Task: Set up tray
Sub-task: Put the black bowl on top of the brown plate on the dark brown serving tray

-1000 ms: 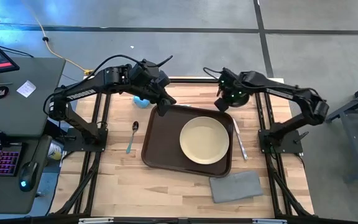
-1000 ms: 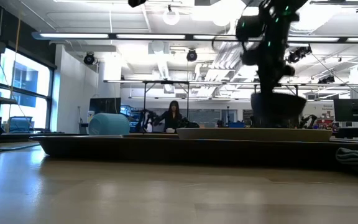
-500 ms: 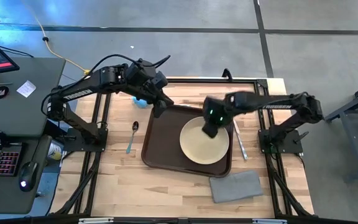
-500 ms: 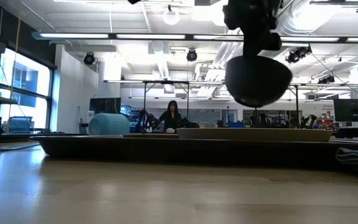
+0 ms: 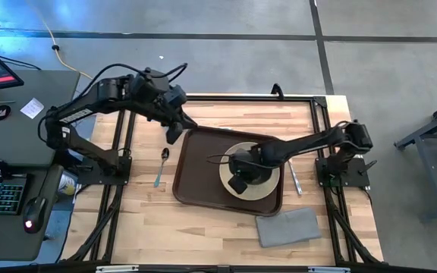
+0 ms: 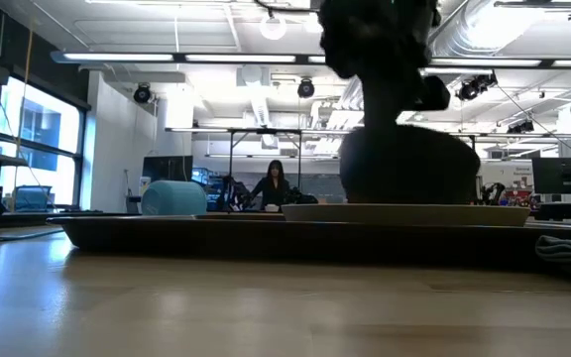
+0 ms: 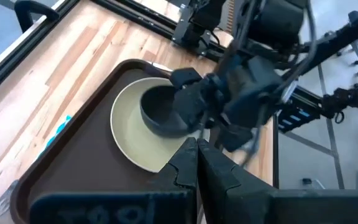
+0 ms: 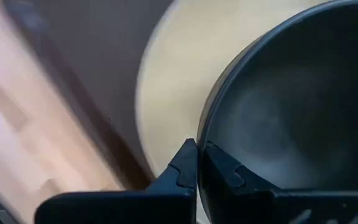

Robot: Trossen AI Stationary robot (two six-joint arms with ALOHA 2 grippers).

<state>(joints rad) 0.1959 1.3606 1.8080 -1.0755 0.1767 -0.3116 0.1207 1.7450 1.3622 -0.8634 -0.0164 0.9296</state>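
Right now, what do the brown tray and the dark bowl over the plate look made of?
Dark brown rectangular tray: likely moulded plastic, matte, with rounded corners and a raised rim. Dark round bowl: smooth with a soft sheen, plastic or glazed ceramic; can't tell.

Right gripper [image 5: 237,180] over plate [image 5: 270,191], pinching rim of bowl [image 5: 255,171]; bowl on plate, plate in tray [image 5: 196,174]. Knife [image 5: 294,176] beyond bowl, off tray. Napkin [image 5: 288,226] nearby outside tray. Left gripper [image 5: 173,135] past tray's far corner; spoon [image 5: 161,167] just beside it.
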